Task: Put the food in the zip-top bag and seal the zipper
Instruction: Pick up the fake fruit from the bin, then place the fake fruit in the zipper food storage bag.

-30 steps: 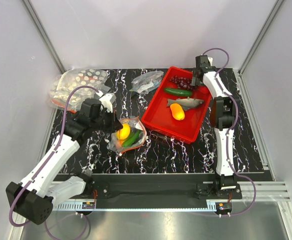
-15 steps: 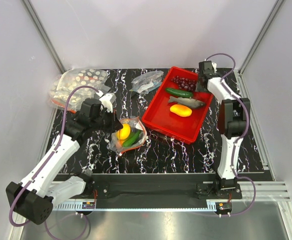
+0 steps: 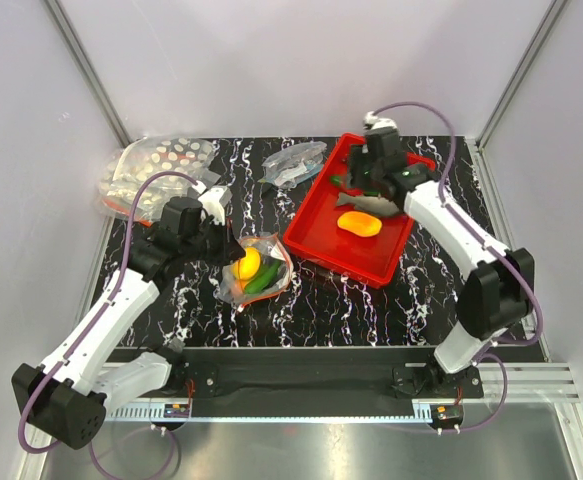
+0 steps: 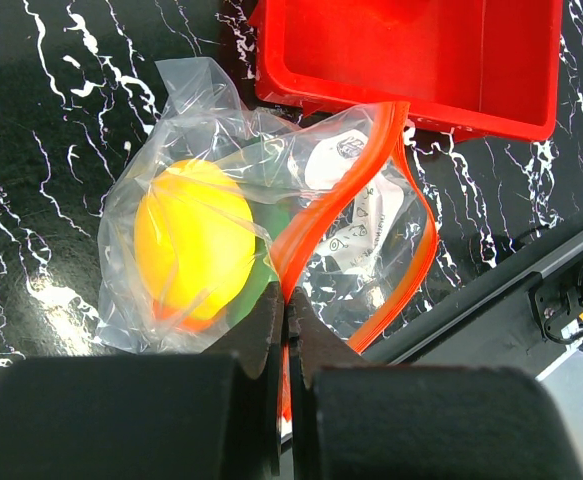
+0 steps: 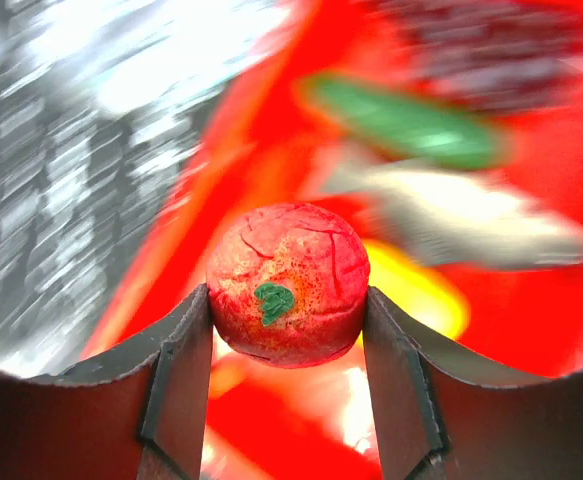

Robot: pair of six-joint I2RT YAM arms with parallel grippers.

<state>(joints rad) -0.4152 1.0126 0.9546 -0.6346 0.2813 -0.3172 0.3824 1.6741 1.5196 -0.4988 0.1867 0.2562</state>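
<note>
Clamping the red piece point(image 5: 287, 268), right end effector point(image 5: 287, 297) over red tray point(image 3: 320, 238), left end effector point(image 4: 284, 312) pinching zipper point(image 4: 318, 214) of zip-top bag point(image 4: 199, 125)

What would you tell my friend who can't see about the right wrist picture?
A round red toy fruit with a tiny green leaf mark is squeezed between two dark jaws. Behind it, all blurry, are a red tray, a green cucumber, a grey fish and an orange-yellow piece.
</note>
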